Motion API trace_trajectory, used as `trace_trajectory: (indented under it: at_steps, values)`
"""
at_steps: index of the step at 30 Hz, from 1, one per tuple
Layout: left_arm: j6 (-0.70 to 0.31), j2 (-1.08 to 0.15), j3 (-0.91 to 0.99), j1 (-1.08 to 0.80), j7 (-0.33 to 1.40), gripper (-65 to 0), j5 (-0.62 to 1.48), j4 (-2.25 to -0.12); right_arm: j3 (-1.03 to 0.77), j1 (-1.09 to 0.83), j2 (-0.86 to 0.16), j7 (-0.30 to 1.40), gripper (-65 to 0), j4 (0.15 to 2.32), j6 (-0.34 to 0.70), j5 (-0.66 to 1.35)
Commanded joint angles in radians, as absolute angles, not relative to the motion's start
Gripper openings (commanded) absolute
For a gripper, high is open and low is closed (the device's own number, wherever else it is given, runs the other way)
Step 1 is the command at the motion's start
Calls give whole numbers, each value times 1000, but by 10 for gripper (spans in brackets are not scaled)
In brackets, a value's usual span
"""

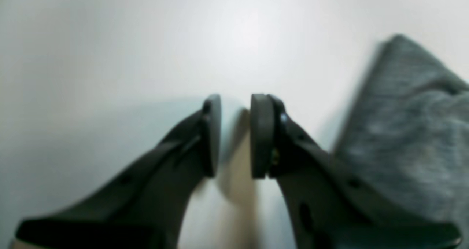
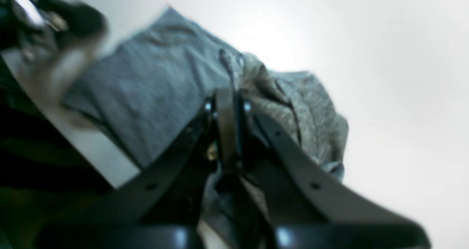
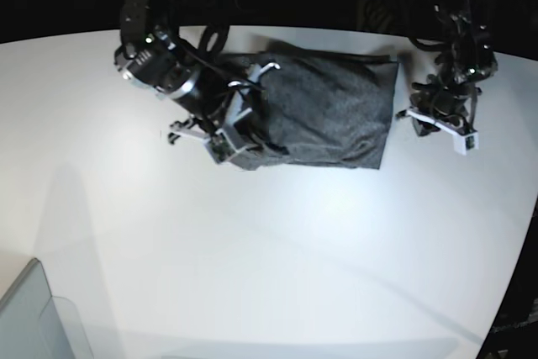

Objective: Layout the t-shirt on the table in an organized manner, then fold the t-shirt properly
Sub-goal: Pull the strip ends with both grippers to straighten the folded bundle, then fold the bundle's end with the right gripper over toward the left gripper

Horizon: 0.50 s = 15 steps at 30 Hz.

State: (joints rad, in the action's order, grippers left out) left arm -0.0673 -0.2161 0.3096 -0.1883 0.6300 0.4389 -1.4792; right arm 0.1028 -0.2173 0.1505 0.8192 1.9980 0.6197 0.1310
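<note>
A dark heather-grey knit t-shirt lies in a compact, roughly rectangular bundle in the upper centre of the base view, on a large glossy white table with a curved edge. At upper left of that view, the right gripper is clamped on the t-shirt's near-left corner; its wrist camera shows the black fingers pressed together with a fold of grey cloth pinched between them and rumpled fabric spreading beyond the tips. At upper right of the base view, the left gripper hangs just off the shirt's right edge, holding nothing. Its own camera shows the two rounded black pads parted by a narrow gap with bare white tabletop visible between them, and the shirt's edge lying at the right of the frame, apart from the pads. A translucent grey bin corner sits at lower left of the base view.
</note>
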Motion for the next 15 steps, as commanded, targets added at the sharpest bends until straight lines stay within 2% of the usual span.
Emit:
trace_trajectory:
  at_steps: [1, 7, 15]
  values:
    - [-70, -228, 292, -188, 631, -507, 441, -1492, 142, -199, 157, 786, -650, 2015, 602, 156]
    - [-64, -226, 209, -180, 639, -507, 447, -1497, 334, -124, 157, 664, -650, 1952, 456, 157]
    - [-68, -200, 211, -249, 639, -507, 449, -1503, 443, -10, 157, 519, -650, 1682, 447, 160]
